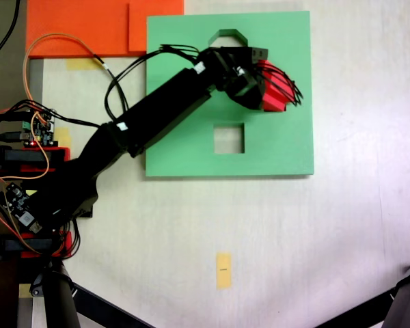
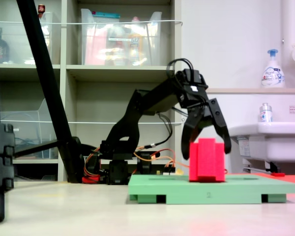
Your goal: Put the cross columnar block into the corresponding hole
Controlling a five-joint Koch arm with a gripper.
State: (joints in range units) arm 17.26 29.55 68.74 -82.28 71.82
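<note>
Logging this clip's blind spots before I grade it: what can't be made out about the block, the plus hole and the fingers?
- Plus-shaped hole: in the first exterior view the gripper and red cross block cover it; in the second exterior view the green board is edge-on.
- Block seated or only resting: undecidable in both.
- Fingers touching the block: unclear.
- Octagonal cutout: partly hidden by the arm.

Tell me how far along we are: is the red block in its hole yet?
Not seated yet. The block has been brought to the green board and stands upright with most of its height above the surface. The gripper straddles it, jaws spread; contact is unclear. The overhead first exterior view hides the cross hole under the gripper. Left: confirm alignment, press it down, withdraw.
</note>
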